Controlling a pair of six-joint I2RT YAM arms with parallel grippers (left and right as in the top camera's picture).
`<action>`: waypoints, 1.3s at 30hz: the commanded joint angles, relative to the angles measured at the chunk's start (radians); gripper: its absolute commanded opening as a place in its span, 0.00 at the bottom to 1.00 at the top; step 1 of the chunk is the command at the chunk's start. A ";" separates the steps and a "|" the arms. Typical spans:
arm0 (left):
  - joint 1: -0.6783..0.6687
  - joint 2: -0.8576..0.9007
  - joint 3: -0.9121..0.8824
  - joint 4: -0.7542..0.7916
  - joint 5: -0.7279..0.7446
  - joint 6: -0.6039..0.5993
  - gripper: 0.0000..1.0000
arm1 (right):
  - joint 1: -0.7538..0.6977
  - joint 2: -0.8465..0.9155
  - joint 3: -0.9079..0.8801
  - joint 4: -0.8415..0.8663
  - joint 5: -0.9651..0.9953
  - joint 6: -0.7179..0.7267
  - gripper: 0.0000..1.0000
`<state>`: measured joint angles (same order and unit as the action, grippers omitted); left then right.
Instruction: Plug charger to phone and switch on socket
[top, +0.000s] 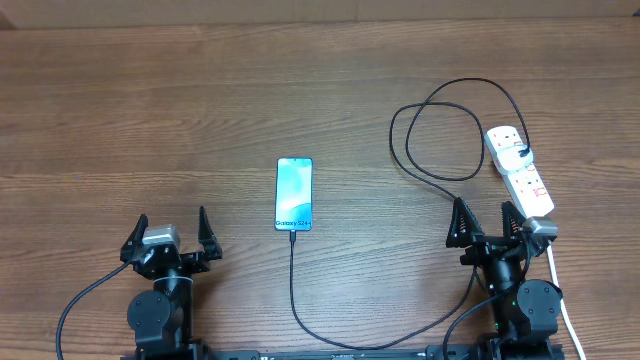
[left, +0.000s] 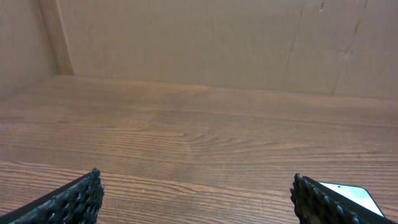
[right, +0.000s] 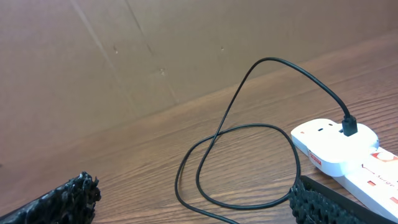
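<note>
**Both pincers spread wide and empty, cable running from phone to strip**

At the lower left of the overhead frame the left gripper is held well above the wooden table, its jaws spread wide with nothing between them. Its wrist view shows only bare wood between the two dark fingers, with a corner of the phone at the lower right edge.

The phone lies flat at the middle of the frame, screen up and lit light blue. The charger meets its bottom edge, drops toward the lower edge of the frame, sweeps right behind the right arm, and reappears as a large loop at the upper right.

At the lower right the right gripper is likewise wide apart and empty, just beside the loop. At the far right lies the socket, angled, with the black plug seated in its upper end. Its white cord trails down past the right arm. The position of the red switches cannot be told.
</note>
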<state>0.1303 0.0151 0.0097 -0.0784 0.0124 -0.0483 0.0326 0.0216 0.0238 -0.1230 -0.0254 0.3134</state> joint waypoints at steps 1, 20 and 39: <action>-0.006 -0.010 -0.005 0.001 0.006 0.019 0.99 | 0.000 -0.001 0.002 0.005 0.006 0.000 1.00; -0.006 -0.010 -0.005 0.001 0.006 0.019 0.99 | -0.027 -0.019 0.000 0.007 0.046 -0.214 1.00; -0.006 -0.010 -0.005 0.001 0.006 0.019 0.99 | -0.029 -0.019 0.000 0.009 0.047 -0.236 1.00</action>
<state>0.1303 0.0151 0.0097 -0.0784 0.0124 -0.0483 0.0071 0.0147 0.0238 -0.1223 0.0151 0.0856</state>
